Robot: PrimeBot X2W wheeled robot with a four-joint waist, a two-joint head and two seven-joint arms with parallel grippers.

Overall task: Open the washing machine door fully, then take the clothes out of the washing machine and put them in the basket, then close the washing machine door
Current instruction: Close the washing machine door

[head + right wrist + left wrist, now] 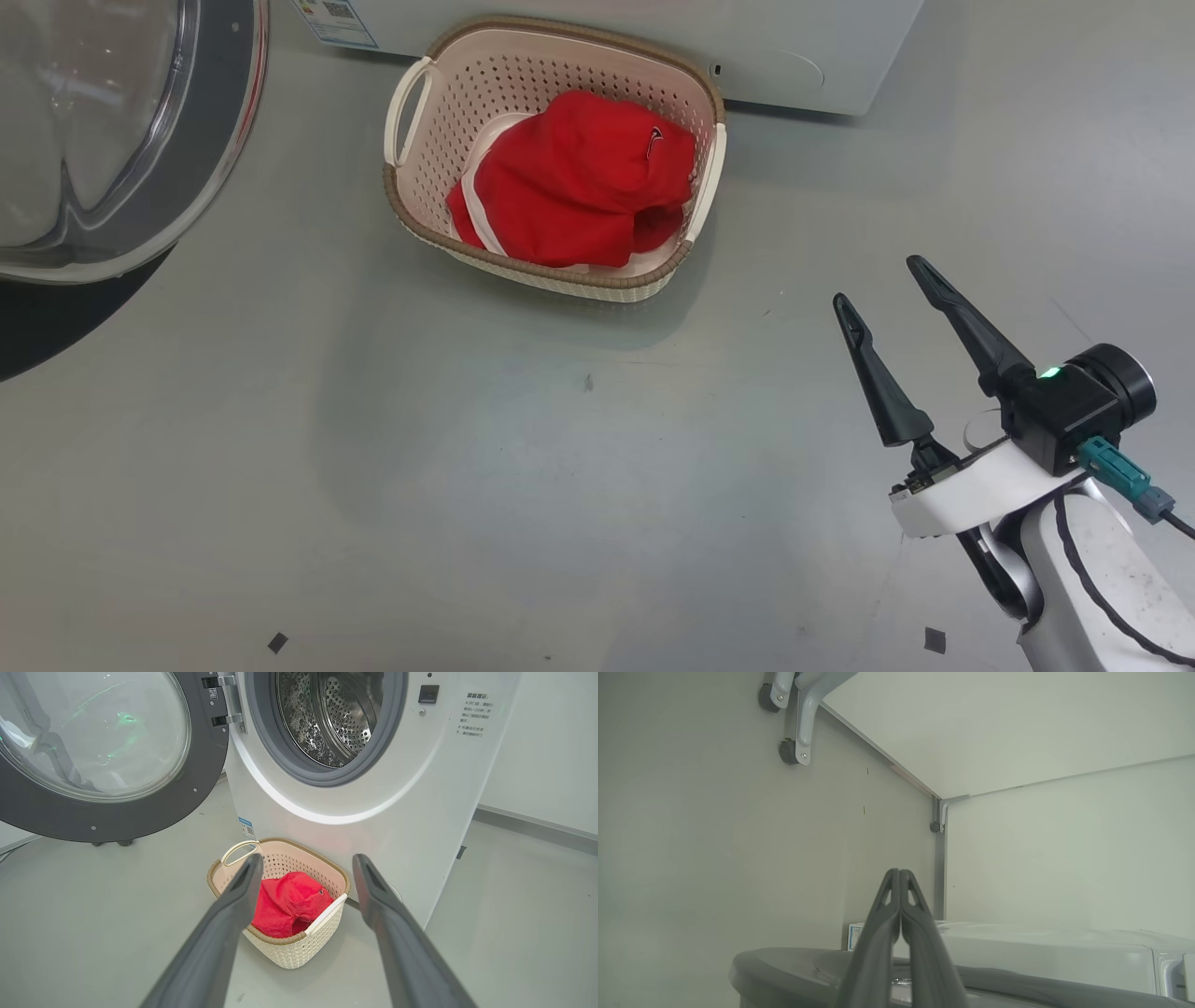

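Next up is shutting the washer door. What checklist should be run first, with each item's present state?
1. clothes lying inside the basket: ok.
2. drum free of fabric, in the part that shows: ok.
3. right gripper open and empty: ok.
4. left gripper shut, holding nothing: ok.
5. washing machine door swung wide open, nothing caught on it: ok.
6. Basket clear of the door's swing: cannot tell.

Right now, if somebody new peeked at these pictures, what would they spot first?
The bright red clothes would jump out first, bunched inside the cream basket right in front of the white washing machine. Then comes the big round washing machine door, swung wide open at the left, with the shiny steel drum showing beside it.
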